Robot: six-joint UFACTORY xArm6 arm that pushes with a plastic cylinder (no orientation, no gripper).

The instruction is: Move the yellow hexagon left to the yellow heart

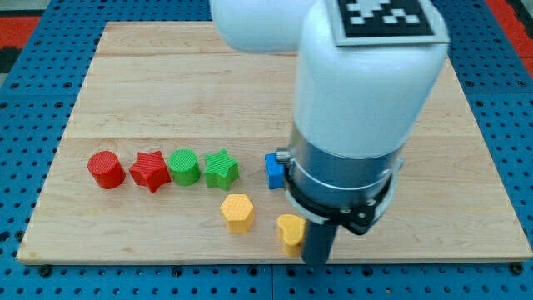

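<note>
The yellow hexagon point(237, 212) lies on the wooden board point(166, 83) near the view's bottom, left of centre. The yellow heart point(289, 231) sits to its lower right, partly covered by the arm. The dark rod comes down just right of the heart, and my tip point(316, 260) is at the board's bottom edge, close beside the heart. The tip is well right of the hexagon.
A row of blocks stands above the hexagon: a red cylinder point(106, 169), a red star point(150, 171), a green cylinder point(184, 167), a green star point(221, 168). A blue block point(274, 170) is partly hidden by the large white arm body point(366, 92).
</note>
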